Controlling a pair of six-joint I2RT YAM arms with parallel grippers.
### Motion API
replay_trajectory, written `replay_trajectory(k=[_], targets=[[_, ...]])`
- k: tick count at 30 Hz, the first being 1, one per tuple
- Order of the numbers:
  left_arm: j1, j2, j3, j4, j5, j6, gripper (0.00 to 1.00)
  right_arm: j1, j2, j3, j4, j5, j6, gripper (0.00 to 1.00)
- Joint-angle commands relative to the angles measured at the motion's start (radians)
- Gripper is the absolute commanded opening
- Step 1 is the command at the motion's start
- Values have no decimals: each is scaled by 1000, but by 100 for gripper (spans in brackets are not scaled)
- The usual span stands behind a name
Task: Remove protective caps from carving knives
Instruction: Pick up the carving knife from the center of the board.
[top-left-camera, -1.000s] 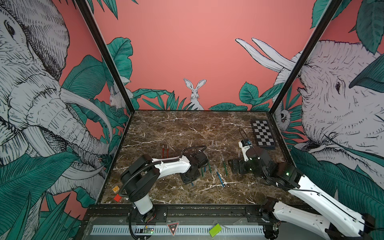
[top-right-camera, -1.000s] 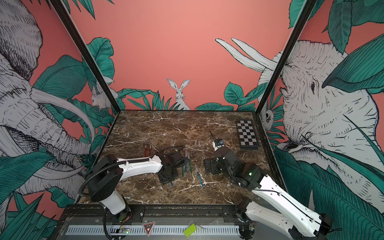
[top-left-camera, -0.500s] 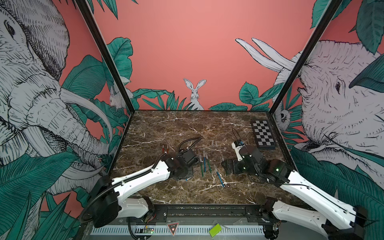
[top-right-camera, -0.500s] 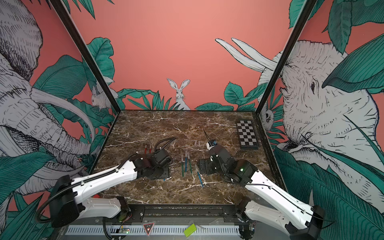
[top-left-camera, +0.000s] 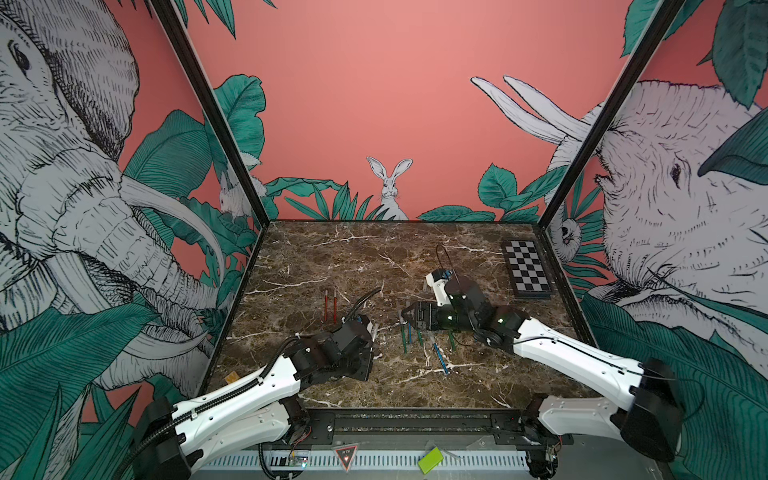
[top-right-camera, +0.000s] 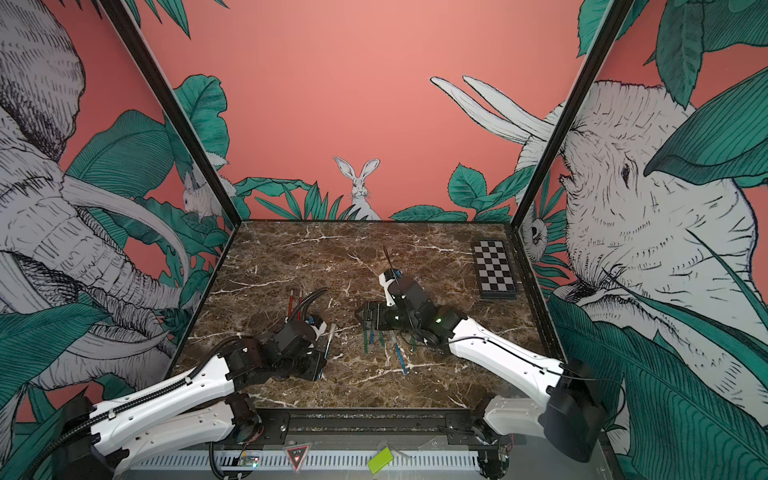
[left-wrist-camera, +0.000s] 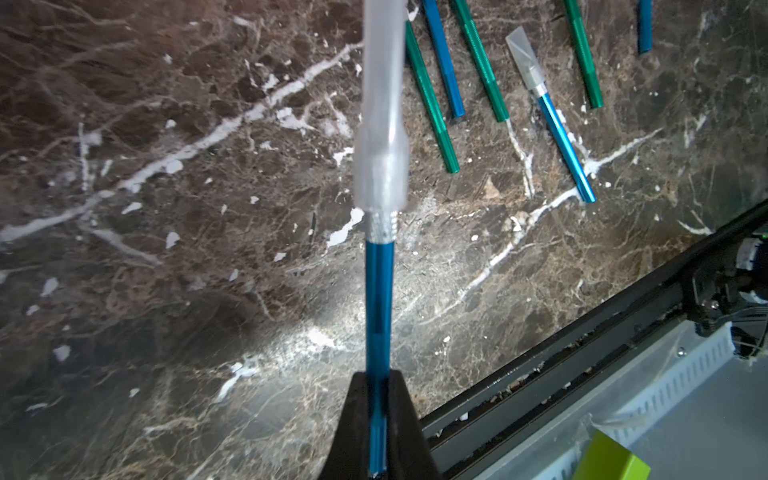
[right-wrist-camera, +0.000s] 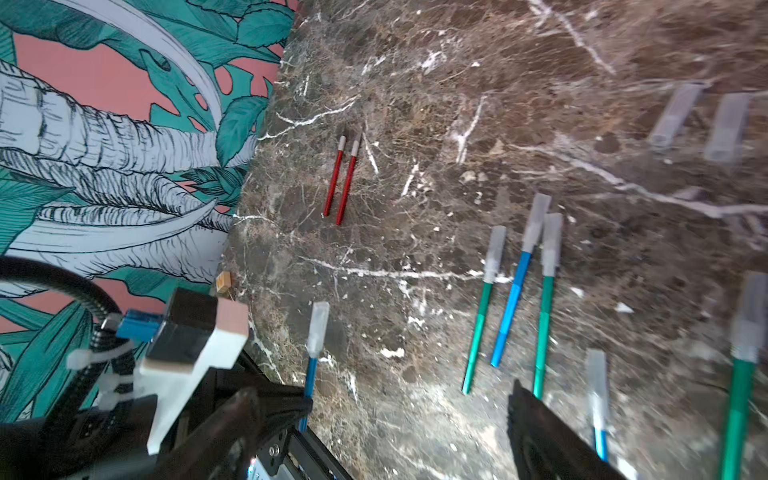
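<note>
Blue carving knife (left-wrist-camera: 379, 299) is clamped by its handle in my left gripper (left-wrist-camera: 378, 386), fingers pressed together on it. Its protective cap (left-wrist-camera: 381, 124) is on the end pointing away from my fingertips, above the marble table (top-left-camera: 374, 257). My right gripper (top-left-camera: 411, 316) hangs with fingers spread wide and nothing between them, well above the capped green and blue knives (right-wrist-camera: 511, 307). Two loose caps (right-wrist-camera: 675, 116) lie beyond those knives. Two red knives (right-wrist-camera: 340, 183) lie well apart from both grippers.
</note>
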Motion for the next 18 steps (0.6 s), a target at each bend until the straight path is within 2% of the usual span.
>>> replay_trajectory(k=[1, 7, 11, 18], targets=[[-3, -9, -15, 93, 31, -1, 0, 36, 55, -18, 250, -44, 87, 85], [-3, -2, -37, 147, 58, -25, 0, 70, 170, -16, 347, -23, 145, 69], [-3, -4, -50, 158, 62, -35, 0, 82, 197, -19, 372, -3, 148, 56], [-3, -11, -50, 176, 60, -45, 0, 94, 237, -30, 406, -18, 165, 43]])
